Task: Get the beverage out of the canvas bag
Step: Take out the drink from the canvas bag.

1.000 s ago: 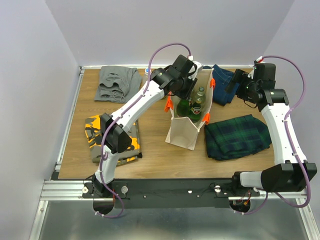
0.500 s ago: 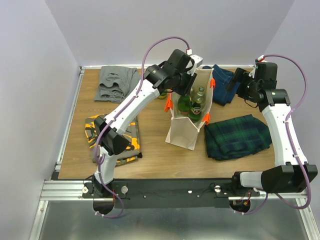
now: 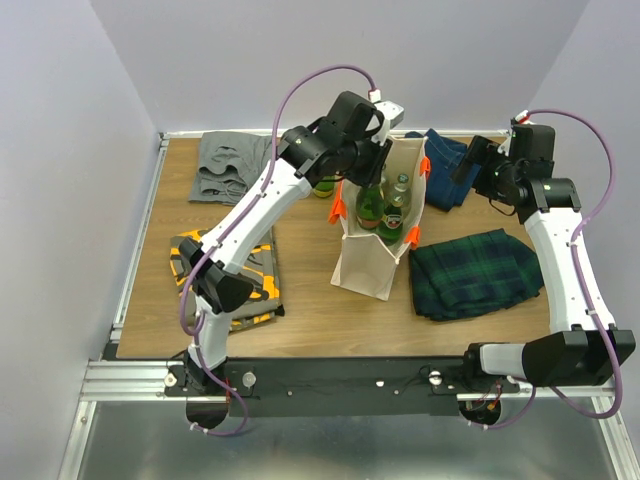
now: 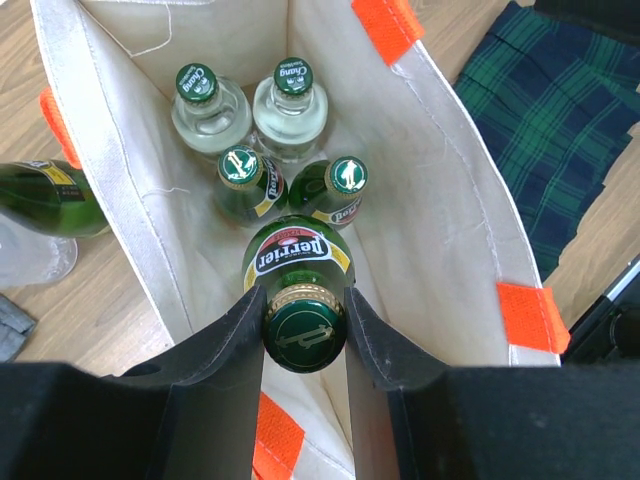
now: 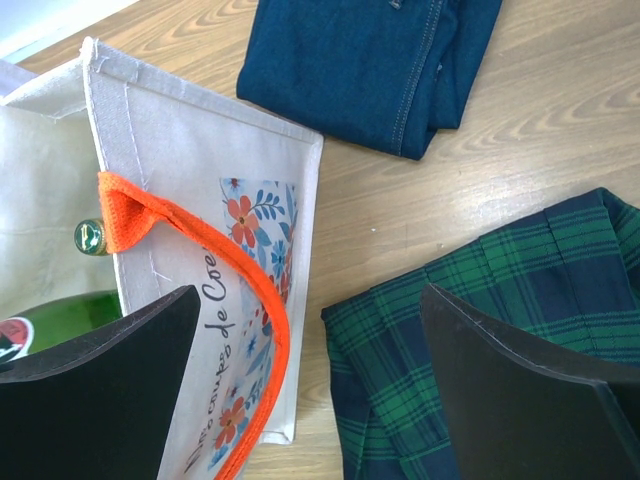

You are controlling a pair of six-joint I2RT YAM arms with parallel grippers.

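In the top view the left end effector (image 3: 377, 172) is reaching into the canvas bag (image 3: 372, 262), in its wrist view it is pinching a green Perrier bottle (image 4: 298, 262) by the neck above four other bottles (image 4: 245, 180) inside the bag, and the right wrist view is showing the right end effector (image 5: 308, 292) spread wide beside the bag.

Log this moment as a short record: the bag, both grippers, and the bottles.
canvas bag: upright, mouth open
left gripper: shut on neck of Perrier bottle
right gripper: open, empty, beside the bag
inside bag: two clear bottles, two green bottles
outside bag: loose green bottle on table
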